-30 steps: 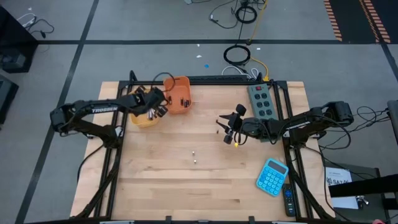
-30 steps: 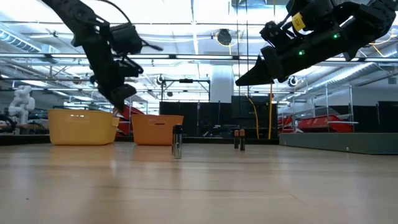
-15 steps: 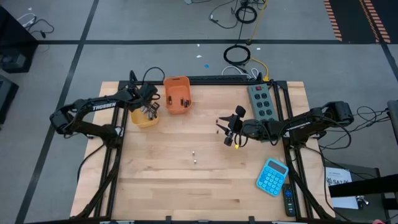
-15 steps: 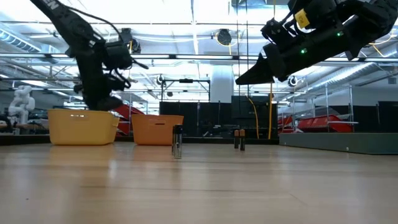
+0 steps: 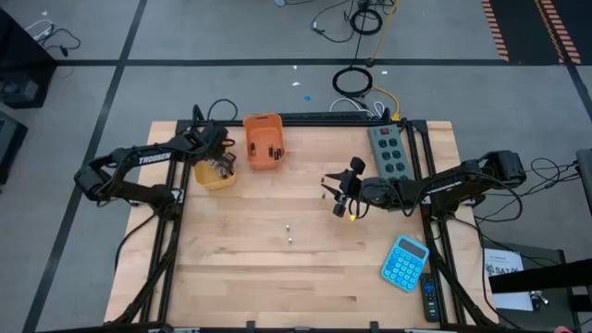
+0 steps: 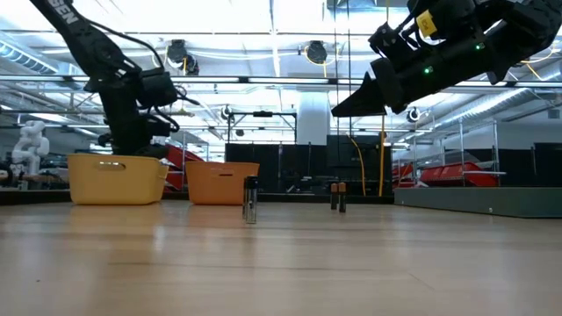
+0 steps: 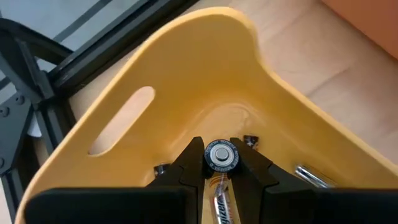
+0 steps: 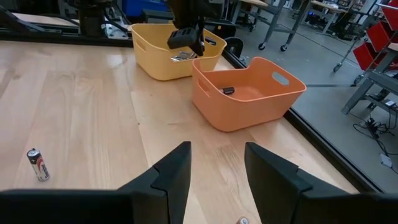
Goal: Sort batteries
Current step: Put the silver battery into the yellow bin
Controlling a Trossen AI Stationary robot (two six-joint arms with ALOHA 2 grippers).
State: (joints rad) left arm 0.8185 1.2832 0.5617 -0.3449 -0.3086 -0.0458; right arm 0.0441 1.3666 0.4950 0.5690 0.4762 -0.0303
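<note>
Batteries are being sorted: one battery (image 7: 221, 157), clamped in the left gripper (image 7: 221, 163), has been carried over the yellow bin (image 7: 186, 74) for release; right gripper (image 8: 217, 163) hovers open.

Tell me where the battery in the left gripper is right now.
The battery sits pinched in the left gripper, lowered into the yellow bin at the table's far left in the high view, beside the orange bin. Other batteries lie on the bin floor.

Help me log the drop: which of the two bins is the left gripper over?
The yellow bin, not the orange bin beside it. The left gripper grips a battery over it.
</note>
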